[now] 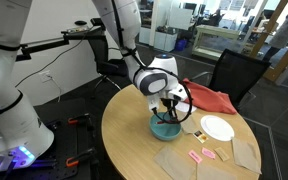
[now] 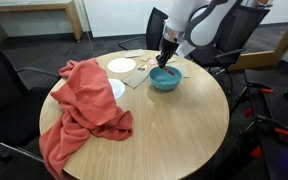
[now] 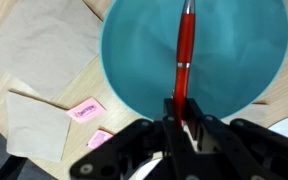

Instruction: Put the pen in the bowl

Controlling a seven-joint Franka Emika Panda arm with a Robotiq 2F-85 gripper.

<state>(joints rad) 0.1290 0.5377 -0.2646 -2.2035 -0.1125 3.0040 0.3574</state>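
Observation:
In the wrist view the red pen [image 3: 183,55] hangs from my gripper [image 3: 180,112], which is shut on its upper end. The pen points down over the inside of the teal bowl [image 3: 134,50]. In both exterior views my gripper [image 1: 172,108] [image 2: 167,60] is just above the bowl [image 1: 164,127] [image 2: 165,80] on the round wooden table [image 2: 174,125]. The pen itself is small but can be made out in the second exterior view.
A big red cloth [image 2: 84,100] lies over the table's side, also seen in an exterior view [image 1: 212,98]. A white plate [image 1: 217,128] [image 2: 121,65], tan paper napkins [image 3: 44,40] and small pink pieces [image 3: 85,109] lie near the bowl. Black chairs stand around the table.

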